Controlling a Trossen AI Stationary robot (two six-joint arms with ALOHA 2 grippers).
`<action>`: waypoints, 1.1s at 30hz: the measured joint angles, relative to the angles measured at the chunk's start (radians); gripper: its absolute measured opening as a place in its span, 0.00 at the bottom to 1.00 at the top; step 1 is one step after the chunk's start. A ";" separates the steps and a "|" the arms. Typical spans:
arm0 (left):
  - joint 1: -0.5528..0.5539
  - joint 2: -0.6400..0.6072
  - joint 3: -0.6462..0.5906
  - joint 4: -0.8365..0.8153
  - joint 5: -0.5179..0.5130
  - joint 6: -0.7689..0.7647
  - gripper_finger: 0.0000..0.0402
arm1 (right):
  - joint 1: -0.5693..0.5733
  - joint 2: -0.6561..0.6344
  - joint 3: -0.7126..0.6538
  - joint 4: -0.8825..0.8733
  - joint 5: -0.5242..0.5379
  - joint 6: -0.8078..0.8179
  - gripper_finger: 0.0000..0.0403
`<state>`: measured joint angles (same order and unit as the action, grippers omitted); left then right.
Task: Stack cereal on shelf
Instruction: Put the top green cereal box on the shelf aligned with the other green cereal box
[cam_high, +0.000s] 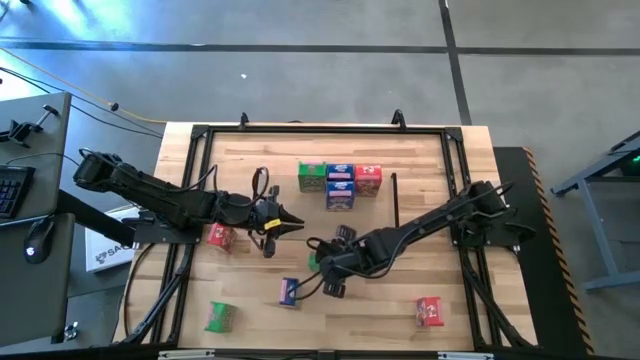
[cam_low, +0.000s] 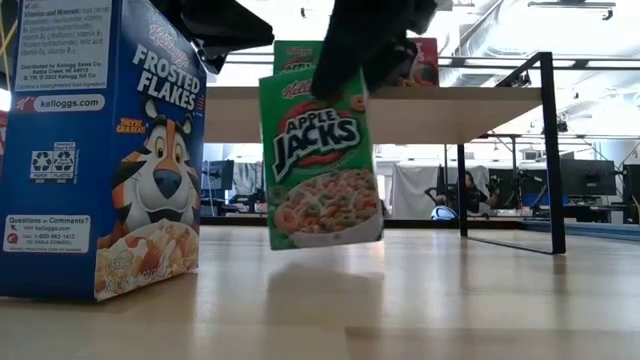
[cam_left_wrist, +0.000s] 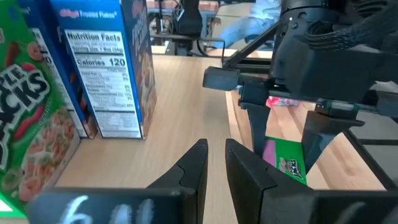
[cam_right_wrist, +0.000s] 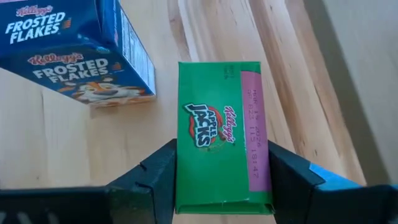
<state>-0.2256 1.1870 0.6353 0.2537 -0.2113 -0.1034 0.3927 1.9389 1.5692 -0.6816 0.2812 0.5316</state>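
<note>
My right gripper (cam_high: 320, 258) (cam_low: 365, 50) is shut on a green Apple Jacks cereal box (cam_low: 322, 160) near the table's middle, in front of the shelf. My left gripper (cam_high: 285, 222) (cam_left_wrist: 216, 163) hovers shut just left of it, empty. The shelf (cam_low: 400, 112) has a light wood top and thin black legs. It carries a green (cam_high: 312, 177), two blue (cam_high: 340, 186) and a red box (cam_high: 368, 179). A blue Frosted Flakes box (cam_low: 100, 150) (cam_right_wrist: 68, 50) stands on its bottom near the table's near edge. My right gripper pinches the green box's top end (cam_right_wrist: 221, 186) between its two fingers, one on each broad face, from above and pointing down. The box hangs below the fingers (cam_low: 345, 70), lifted clear of the table and tilted a little.
Loose boxes lie on the table: a red one (cam_high: 220, 237) under the left arm, a green one (cam_high: 220, 317) at the near left, a red one (cam_high: 430, 312) at the near right. A black frame (cam_high: 455, 150) runs around the table. Bare wood lies right of the held box.
</note>
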 joint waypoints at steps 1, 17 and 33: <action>0.000 0.000 0.000 -0.005 0.000 -0.007 0.11 | 0.000 0.000 0.000 0.008 0.000 -0.010 0.45; -0.043 0.000 0.004 -0.012 0.001 -0.018 0.18 | 0.011 -0.001 0.087 -0.024 -0.043 -0.089 0.62; -0.069 0.206 0.196 -0.102 0.200 -0.037 0.13 | 0.251 -0.088 0.028 -0.132 0.292 -0.034 0.02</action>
<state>-0.2951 1.3925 0.8316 0.1517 -0.0109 -0.1406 0.6440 1.8507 1.5973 -0.8134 0.5733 0.4980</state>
